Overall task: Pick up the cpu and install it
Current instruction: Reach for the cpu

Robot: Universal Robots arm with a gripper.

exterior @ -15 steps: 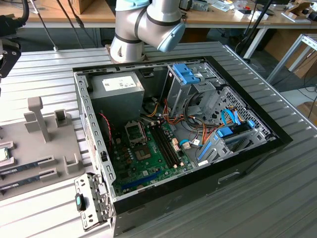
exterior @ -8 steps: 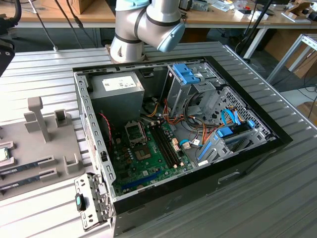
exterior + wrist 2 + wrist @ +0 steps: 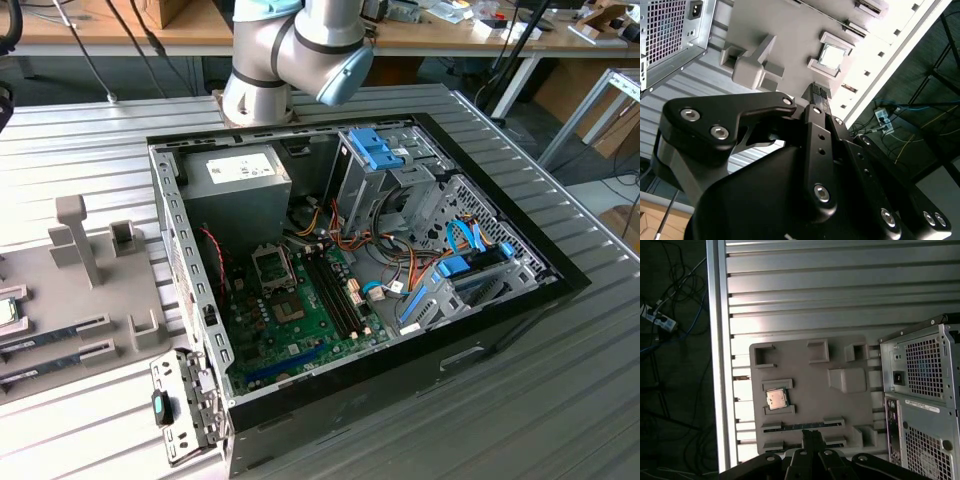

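The cpu [image 3: 776,399] is a small silvery square chip lying flat in a pocket of the grey holder tray [image 3: 805,365]. In the second wrist view the cpu [image 3: 832,55] sits beyond my black gripper [image 3: 816,92], well apart from it. My gripper [image 3: 811,434] hangs high above the tray with its two fingers pressed together and nothing between them. In the exterior view the cpu [image 3: 8,310] lies at the far left edge on the tray [image 3: 90,300]. The motherboard's square socket [image 3: 272,265] sits inside the open computer case [image 3: 400,385].
A memory stick [image 3: 802,426] lies in a tray slot near the cpu. Raised grey blocks [image 3: 75,235] stand on the tray. The case's metal rear wall [image 3: 920,390] stands beside the tray. The ribbed table ends at an edge [image 3: 717,365] with cables on the floor beyond.
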